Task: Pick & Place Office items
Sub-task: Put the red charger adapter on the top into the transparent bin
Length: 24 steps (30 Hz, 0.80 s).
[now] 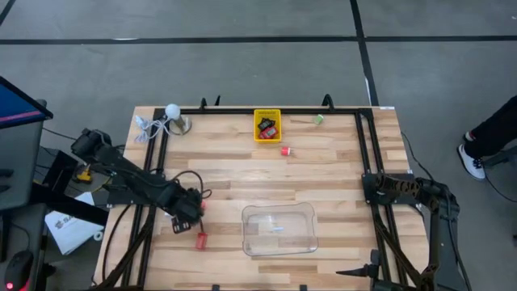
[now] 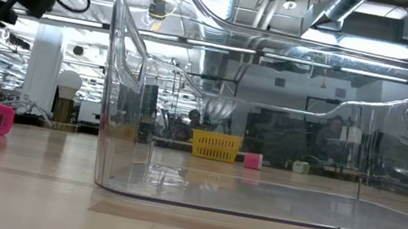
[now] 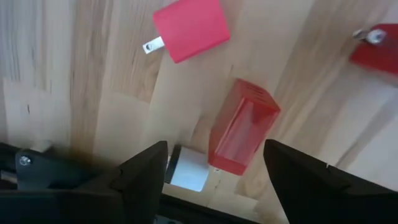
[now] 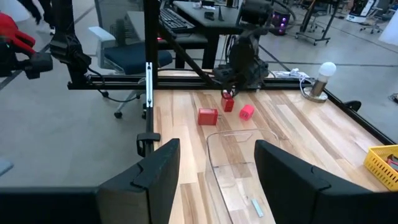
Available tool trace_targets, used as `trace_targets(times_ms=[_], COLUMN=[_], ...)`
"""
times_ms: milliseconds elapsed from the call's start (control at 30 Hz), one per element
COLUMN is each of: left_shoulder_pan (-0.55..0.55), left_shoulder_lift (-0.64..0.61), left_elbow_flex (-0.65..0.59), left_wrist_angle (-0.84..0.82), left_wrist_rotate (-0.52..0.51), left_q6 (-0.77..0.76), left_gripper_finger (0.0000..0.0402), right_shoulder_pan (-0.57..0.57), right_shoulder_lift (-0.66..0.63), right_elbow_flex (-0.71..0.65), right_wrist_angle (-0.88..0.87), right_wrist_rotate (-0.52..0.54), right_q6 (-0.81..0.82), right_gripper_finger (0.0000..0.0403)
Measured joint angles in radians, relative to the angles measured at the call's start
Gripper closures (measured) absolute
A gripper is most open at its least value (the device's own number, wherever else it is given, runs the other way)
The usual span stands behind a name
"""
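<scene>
Working at the lower left of the high view, the left tool (image 1: 191, 212) hangs low over a small group of office items on the table (image 1: 339, 178), its two dark fingers (image 3: 146, 171) spread wide apart and holding nothing. In the left wrist view a see-through red block (image 3: 241, 127) lies between the fingers, touching neither, with a small white piece (image 3: 186, 169) just beside its near end; the spread looks set to close around that block, so the step in hand is probably a pick. A red charger with metal prongs (image 3: 188, 27) lies farther off, and another red piece (image 3: 377, 48) shows at the upper right edge of that view. One more red block (image 1: 201, 239) sits on the wood just below the left tool in the high view. The clear tray (image 1: 279, 229) stands right of the group at lower centre, near enough to be a likely drop place, though that is a guess. The yellow basket (image 1: 267, 125) at upper centre already holds a few small pieces, with a red block (image 1: 285, 150) just below it and a green piece (image 1: 318, 119) to its right. The right tool (image 4: 214, 177) waits at the right edge of the table, fingers apart and empty.
</scene>
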Motion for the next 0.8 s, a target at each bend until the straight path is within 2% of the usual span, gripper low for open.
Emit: trace_targets(times_ms=[200, 433, 800], left_shoulder_pan=[0.0, 0.0, -0.003], left_shoulder_lift=[0.047, 0.046, 0.047], left_elbow_flex=[0.033, 0.116, 0.119], left_wrist_angle=[0.038, 0.016, 0.005], left_wrist_rotate=[0.041, -0.02, -0.038], left_q6=[0.003, 0.023, 0.011], left_gripper_finger=[0.0113, 0.0094, 0.0061], right_shoulder_pan=[0.0, 0.001, 0.003], right_shoulder_lift=[0.0, 0.0, 0.0], right_elbow_flex=[0.0, 0.0, 0.0], right_wrist_angle=[0.0, 0.003, 0.007], right_wrist_rotate=[0.0, 0.0, -0.017], right_q6=[0.0, 0.0, 0.0], right_gripper_finger=[0.0202, 0.0202, 0.0202])
